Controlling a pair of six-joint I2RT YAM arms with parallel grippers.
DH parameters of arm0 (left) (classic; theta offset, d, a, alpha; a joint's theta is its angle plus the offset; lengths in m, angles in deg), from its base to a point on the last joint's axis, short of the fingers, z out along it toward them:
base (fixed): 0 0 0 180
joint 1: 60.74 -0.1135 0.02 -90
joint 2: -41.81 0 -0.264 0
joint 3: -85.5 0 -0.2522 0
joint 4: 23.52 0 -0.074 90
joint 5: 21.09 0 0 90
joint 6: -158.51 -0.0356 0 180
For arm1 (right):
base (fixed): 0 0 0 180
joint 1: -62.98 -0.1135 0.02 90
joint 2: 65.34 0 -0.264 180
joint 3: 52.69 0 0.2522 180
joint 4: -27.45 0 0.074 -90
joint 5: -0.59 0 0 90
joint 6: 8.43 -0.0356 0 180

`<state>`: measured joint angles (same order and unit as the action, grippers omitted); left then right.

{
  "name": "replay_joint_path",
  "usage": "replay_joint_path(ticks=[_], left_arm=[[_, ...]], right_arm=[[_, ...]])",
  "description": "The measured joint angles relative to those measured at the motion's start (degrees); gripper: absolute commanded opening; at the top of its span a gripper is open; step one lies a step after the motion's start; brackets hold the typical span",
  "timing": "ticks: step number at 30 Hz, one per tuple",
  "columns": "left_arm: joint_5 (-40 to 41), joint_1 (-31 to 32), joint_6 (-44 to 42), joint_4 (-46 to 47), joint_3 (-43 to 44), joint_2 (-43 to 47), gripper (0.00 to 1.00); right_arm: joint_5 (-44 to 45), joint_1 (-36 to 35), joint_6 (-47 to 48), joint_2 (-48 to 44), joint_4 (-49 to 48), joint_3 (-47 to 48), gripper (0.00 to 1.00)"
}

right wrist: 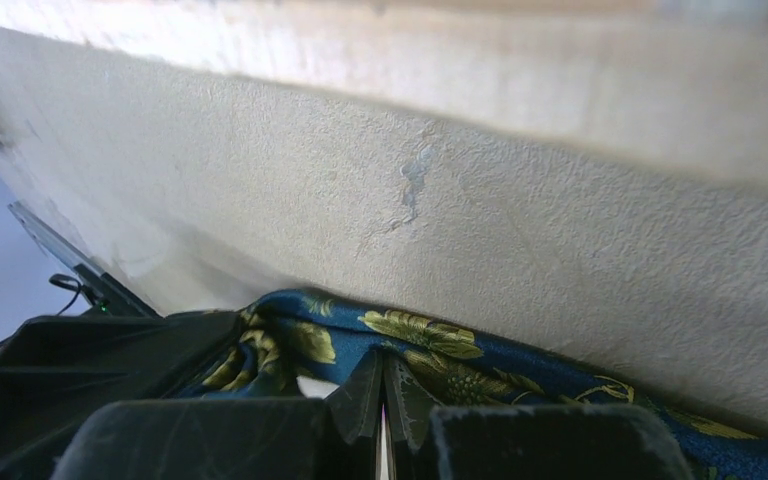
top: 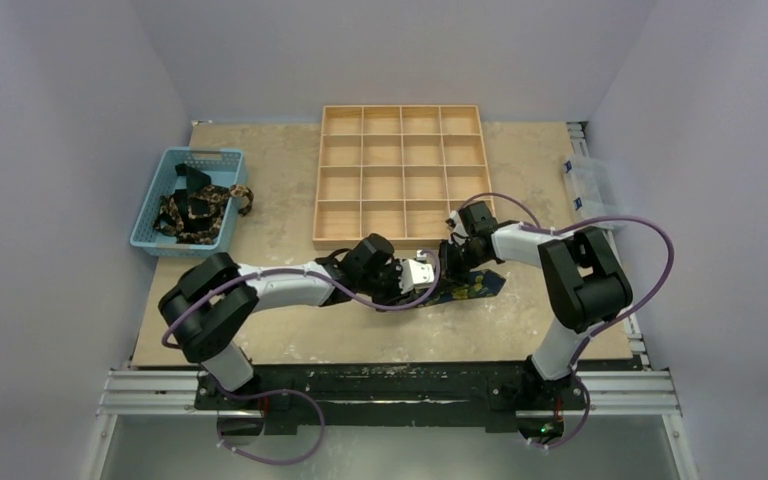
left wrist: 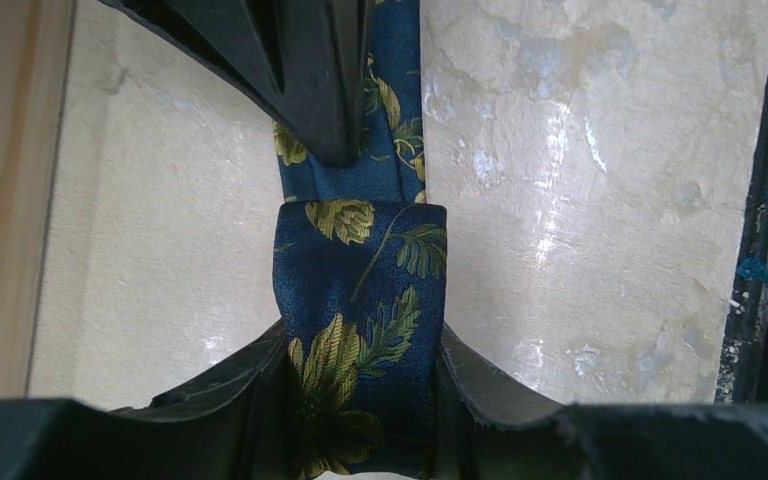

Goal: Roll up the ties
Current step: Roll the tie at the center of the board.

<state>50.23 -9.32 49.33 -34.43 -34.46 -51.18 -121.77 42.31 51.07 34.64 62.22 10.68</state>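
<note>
A navy tie with yellow-gold leaf print lies on the table in front of the wooden tray. Its near end is folded into a short roll. My left gripper is shut on this roll, one finger on each side edge; it also shows from above. My right gripper is shut, its tips pressed down on the flat tie just beyond the roll. It appears in the left wrist view as dark fingers and from above.
A wooden compartment tray stands behind the grippers; its edge shows in the left wrist view. A blue basket at the far left holds more patterned ties. A clear plastic box sits at the right table edge.
</note>
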Motion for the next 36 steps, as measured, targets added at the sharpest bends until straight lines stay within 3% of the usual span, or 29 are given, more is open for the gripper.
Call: replay_joint_path(ticks=[4, 10, 12, 27, 36], left_arm=[[0.0, 0.0, -0.1, -2.3, 1.9, -3.7, 0.30], [-0.5, 0.0, 0.1, -2.8, 4.0, -5.7, 0.34], [-0.5, 0.0, 0.1, -2.8, 4.2, -5.8, 0.35], [-0.7, 0.0, 0.6, -2.3, 4.6, -6.4, 0.39], [-0.9, 0.0, 1.1, -0.8, 3.7, -6.3, 0.40]], right_arm=[[0.1, -0.2, 0.6, -0.8, 0.2, 0.0, 0.12], [0.7, -0.3, 0.8, -6.0, 1.7, 0.0, 0.41], [-0.8, -0.3, 0.5, -8.1, 1.7, 0.2, 0.45], [-10.6, -1.9, -1.8, -8.7, -2.3, -2.0, 0.51], [-10.8, -1.8, -1.8, -5.4, -5.2, -4.6, 0.44]])
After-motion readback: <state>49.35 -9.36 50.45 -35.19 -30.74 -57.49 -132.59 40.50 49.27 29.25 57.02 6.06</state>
